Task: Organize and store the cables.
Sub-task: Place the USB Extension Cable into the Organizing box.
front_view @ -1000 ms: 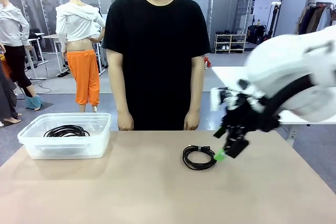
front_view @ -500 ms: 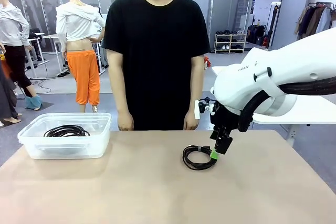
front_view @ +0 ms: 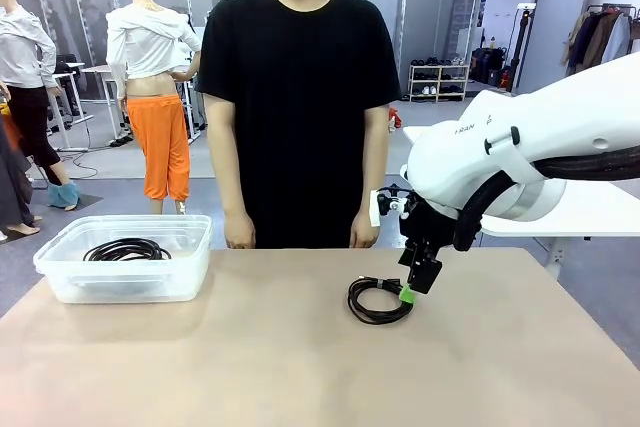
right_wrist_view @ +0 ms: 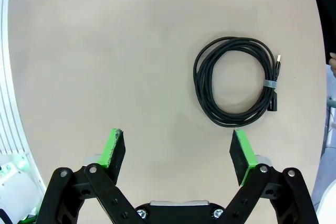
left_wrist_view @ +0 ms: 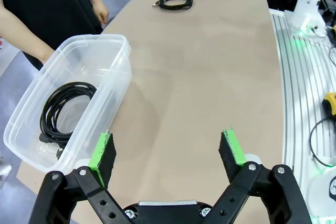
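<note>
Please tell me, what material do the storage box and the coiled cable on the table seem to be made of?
The storage box looks like clear, slightly glossy plastic: the black cable inside shows through its wall. The coiled cable on the table appears to have a matte black rubber or plastic jacket, bending smoothly, with a small grey band, possibly tape, and a metal plug tip.

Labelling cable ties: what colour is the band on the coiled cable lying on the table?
Grey; the band wraps the coiled cable near its plug ends, clearest in the right wrist view.
</note>
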Tool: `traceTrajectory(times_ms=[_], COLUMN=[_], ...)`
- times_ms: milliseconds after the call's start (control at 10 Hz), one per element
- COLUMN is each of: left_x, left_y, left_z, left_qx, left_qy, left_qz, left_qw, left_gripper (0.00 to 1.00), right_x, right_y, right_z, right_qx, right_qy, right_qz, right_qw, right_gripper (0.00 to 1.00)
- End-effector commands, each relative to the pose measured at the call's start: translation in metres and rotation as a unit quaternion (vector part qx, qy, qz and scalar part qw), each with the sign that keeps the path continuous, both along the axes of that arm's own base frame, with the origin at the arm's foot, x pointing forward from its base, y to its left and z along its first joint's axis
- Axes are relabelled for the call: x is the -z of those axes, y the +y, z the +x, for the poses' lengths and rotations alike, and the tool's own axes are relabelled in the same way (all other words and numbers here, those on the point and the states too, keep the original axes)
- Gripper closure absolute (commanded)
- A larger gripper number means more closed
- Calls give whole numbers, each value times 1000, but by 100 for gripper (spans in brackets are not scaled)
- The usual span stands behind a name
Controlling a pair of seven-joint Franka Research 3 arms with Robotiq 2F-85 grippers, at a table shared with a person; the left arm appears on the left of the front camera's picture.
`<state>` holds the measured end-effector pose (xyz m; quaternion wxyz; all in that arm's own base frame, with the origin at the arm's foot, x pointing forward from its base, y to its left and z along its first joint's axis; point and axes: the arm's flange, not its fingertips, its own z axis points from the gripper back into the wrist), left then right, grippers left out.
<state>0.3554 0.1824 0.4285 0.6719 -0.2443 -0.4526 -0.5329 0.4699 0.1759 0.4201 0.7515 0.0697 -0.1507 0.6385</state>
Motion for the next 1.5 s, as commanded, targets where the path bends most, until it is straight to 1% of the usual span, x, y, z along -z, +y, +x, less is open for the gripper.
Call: traceTrajectory(times_ms=[0,100,200,300,400,600,800,900,1000,1200,1400], left_x=[-1,-1,-1,-1,-1,-1,-1,-1,-1,-1,-1], left_y=[-4,-4,-4,-4,-4,-4,-4,-4,-4,-4,-4], left_z=[-1,-1,-1,-1,-1,-1,-1,-1,-1,-1,-1], left_qx=[-13,-13,-13,-13,-13,-13,-13,-13,-13,-13,-13], left_qy=[0,0,0,0,0,0,0,0,0,0,0], left_qz=[-2,-2,-2,-2,-2,-2,-2,-2,-2,-2,-2], left_qw=[1000,1000,1000,1000,1000,1000,1000,1000,1000,1000,1000], left_gripper=[0,0,0,0,0,0,0,0,0,0,0], right_x=[6,21,31,46,56,62,77,81,86,100,113], right_y=[0,8,12,19,22,25,29,31,33,37,39], right_z=[3,35,71,103,119,141,165,173,181,194,198], right_qx=[-2,1,32,42,57,71,73,79,90,91,96], right_qy=[-11,19,21,32,38,38,48,50,42,49,58], right_qz=[1,-32,-61,-45,-55,-53,-75,-71,-89,-87,-93], right_qw=[1000,999,997,998,996,995,993,993,991,991,989], right_gripper=[0,0,0,0,0,0,0,0,0,0,0])
